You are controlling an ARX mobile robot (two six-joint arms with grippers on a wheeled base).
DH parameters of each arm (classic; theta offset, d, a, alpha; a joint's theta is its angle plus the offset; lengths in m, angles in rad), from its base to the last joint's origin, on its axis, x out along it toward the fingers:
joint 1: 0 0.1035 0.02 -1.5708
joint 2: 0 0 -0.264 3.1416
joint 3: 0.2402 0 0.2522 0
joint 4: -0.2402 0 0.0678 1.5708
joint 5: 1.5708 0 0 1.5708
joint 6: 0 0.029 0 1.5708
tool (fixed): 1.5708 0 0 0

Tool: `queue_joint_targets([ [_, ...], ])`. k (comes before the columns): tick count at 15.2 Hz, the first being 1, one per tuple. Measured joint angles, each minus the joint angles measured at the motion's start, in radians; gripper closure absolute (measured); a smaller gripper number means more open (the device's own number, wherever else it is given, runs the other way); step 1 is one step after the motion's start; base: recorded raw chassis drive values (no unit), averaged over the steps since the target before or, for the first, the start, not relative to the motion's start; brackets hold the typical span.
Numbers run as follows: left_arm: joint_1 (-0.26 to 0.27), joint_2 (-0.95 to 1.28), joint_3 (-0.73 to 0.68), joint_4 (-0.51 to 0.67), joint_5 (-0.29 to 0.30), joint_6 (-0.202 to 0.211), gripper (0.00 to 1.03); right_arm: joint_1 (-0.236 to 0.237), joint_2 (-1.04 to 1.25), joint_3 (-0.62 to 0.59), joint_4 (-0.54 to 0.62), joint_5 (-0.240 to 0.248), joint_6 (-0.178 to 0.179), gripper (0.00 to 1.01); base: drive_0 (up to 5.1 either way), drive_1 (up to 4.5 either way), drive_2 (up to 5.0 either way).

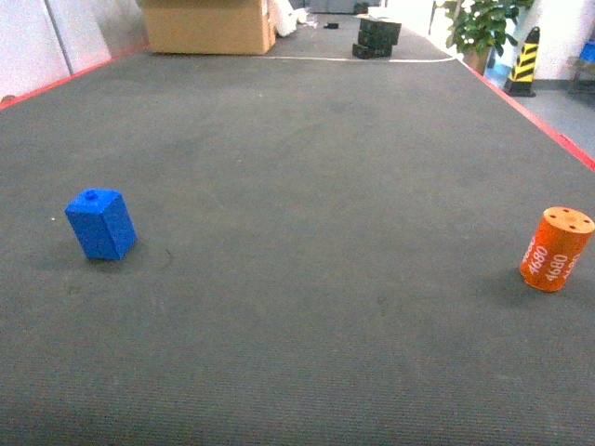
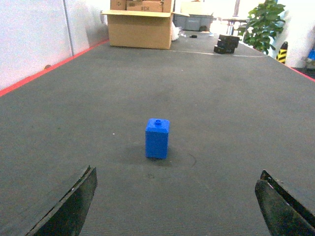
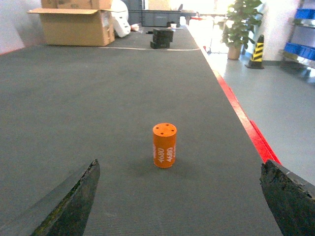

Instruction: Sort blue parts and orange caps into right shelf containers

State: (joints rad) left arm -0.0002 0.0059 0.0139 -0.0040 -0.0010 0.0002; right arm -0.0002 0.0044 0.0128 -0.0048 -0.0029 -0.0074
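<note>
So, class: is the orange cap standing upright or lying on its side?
Upright. The orange cap rests on its base on the mat, its flat holed top facing up.

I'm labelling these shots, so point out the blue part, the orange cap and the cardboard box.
blue part [image 2: 157, 140], left wrist view, front face.
orange cap [image 3: 165, 147], right wrist view, printed side.
cardboard box [image 1: 206, 28], head view, front wall.

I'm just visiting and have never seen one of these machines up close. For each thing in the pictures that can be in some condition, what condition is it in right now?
blue part: upright on the dark mat, free, nothing touching it.
orange cap: standing on the mat, holes up, not held.
left gripper: open, empty, short of the blue part.
right gripper: open, empty, short of the orange cap.
cardboard box: flaps open, at the far end.
</note>
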Motion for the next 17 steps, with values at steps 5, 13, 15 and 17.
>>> queue_joint_targets([
  [5, 0.0, 0.0, 0.0, 0.0, 0.0, 0.0, 0.05, 0.024, 0.734, 0.11, 0.517, 0.129, -0.012, 0.03, 0.0, 0.0, 0.0],
  [13, 0.0, 0.0, 0.0, 0.0, 0.0, 0.0, 0.05, 0.027, 1.956, 0.893, 0.638, 0.032, 0.037, 0.03, 0.0, 0.0, 0.0],
  [15, 0.0, 0.0, 0.0, 0.0, 0.0, 0.0, 0.05, 0.041, 2.012, 0.948, 0.598, 0.072, 0.017, 0.03, 0.0, 0.0, 0.0],
  [17, 0.0, 0.0, 0.0, 0.0, 0.0, 0.0, 0.05, 0.04, 2.036, 0.955, 0.583, 0.087, 0.011, 0.08, 0.0, 0.0, 0.0],
])
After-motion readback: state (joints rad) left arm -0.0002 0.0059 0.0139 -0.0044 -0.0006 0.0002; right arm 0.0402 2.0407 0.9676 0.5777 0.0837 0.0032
